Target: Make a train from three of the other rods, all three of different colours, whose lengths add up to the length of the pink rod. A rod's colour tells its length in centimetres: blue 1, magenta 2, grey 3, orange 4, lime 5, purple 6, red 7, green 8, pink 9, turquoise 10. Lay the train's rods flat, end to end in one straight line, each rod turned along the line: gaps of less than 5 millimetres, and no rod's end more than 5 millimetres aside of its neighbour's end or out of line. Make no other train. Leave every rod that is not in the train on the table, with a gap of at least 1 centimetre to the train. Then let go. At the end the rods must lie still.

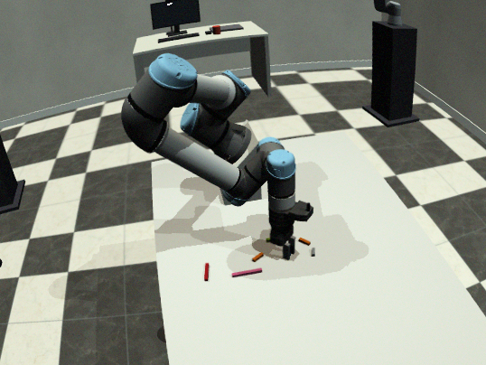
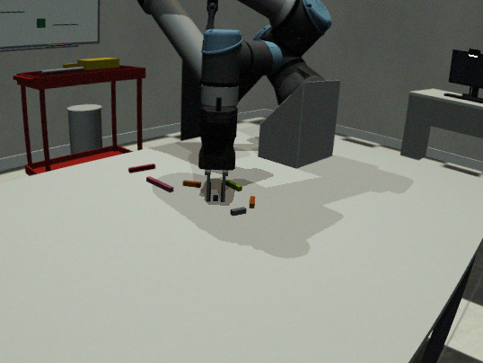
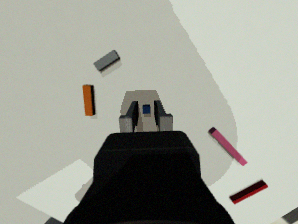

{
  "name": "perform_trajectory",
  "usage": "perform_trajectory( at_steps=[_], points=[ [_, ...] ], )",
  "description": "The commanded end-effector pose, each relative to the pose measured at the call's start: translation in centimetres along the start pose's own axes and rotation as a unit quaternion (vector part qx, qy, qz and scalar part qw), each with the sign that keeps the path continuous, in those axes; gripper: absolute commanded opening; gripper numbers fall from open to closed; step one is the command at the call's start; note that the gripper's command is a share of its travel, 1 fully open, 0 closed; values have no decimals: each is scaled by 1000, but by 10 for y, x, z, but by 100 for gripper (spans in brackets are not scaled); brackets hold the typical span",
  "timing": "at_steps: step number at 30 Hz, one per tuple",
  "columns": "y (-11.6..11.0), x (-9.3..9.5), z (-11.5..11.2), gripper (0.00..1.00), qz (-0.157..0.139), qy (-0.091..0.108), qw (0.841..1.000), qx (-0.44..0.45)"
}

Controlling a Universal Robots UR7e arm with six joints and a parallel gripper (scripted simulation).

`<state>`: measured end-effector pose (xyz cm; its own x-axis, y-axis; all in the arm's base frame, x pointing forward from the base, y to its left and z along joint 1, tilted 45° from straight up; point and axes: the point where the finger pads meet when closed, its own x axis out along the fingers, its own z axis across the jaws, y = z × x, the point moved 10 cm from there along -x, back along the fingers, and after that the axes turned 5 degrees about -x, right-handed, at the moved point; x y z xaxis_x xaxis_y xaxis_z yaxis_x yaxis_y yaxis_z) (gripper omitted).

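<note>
In the top view, the arm reaches over the white table, and its jaws point down among the rods, standing partly spread. The pink rod lies in front of them, toward the red rod, which is turned another way. One orange rod lies between the pink rod and the jaws; a second orange rod is on their other side, near the short grey rod. A bit of the lime rod peeks out beside the gripper's body.

In the exterior view, the jaws hang low with a gap between the two fingers, and the small blue rod shows in that gap. The lime rod lies just beside the fingers. The rods lie scattered at different angles, none joined end to end.

In the wrist view, the jaws are parted around the blue rod, with space on both sides of it, so they pinch nothing. The grey rod and one orange rod lie off to one side, the pink and red rods to the other.
</note>
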<state>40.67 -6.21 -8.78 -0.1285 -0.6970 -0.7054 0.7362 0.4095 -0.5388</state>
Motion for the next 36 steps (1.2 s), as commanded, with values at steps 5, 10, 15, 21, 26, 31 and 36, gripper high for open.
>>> perform_trajectory(
  at_steps=[5,10,15,21,26,31,36],
  points=[
    [0,0,0,54,0,0,1000,0],
    [0,0,0,24,0,0,1000,0],
    [0,0,0,24,0,0,1000,0],
    [0,0,0,24,0,0,1000,0],
    [0,0,0,24,0,0,1000,0],
    [0,0,0,24,0,0,1000,0],
    [0,0,0,24,0,0,1000,0]
  ],
)
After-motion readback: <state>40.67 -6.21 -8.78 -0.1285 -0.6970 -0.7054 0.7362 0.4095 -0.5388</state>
